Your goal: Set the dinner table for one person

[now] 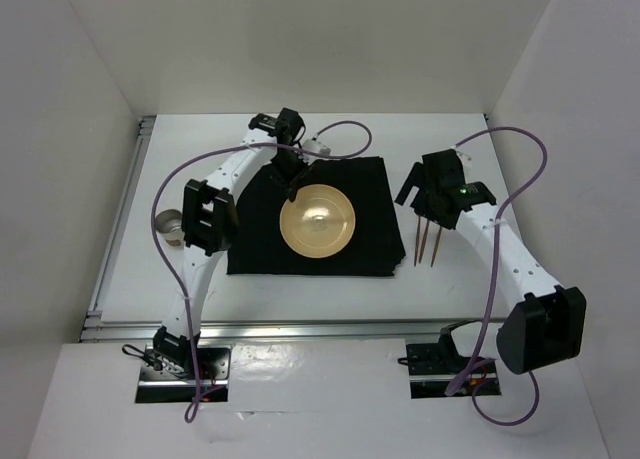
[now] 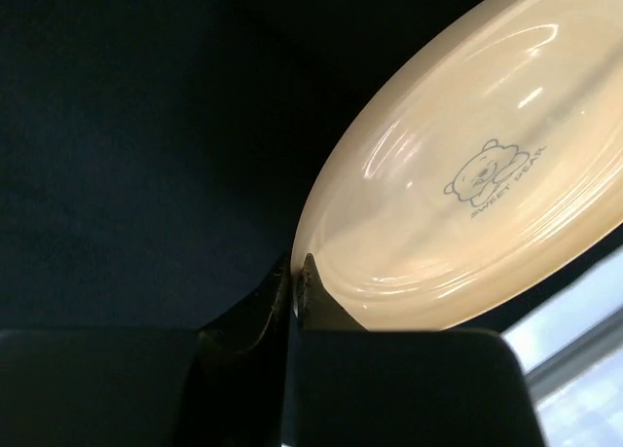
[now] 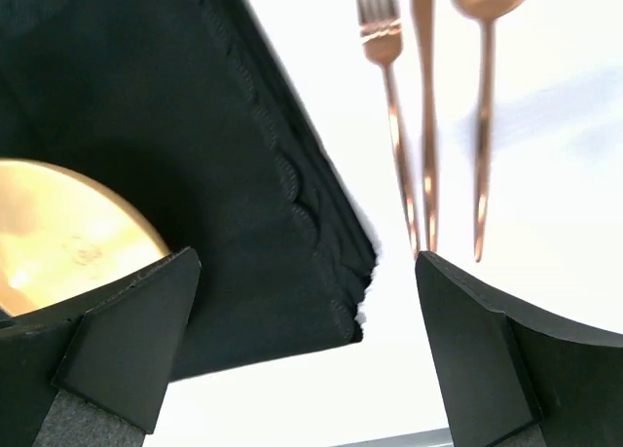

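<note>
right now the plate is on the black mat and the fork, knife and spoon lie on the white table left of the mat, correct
Not quite: the fork, knife and spoon lie on the white table right of the black mat, not left, as the top external view shows. The plate is held in my left gripper above the mat, not on it.

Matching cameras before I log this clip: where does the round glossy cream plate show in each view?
Top external: round glossy cream plate at centre, held by my left gripper over the black ribbed cloth mat.
Left wrist: fills the upper right, bear print visible.
Right wrist: lower left, partly hidden.
Shared landmark: the black mat under it.
</note>
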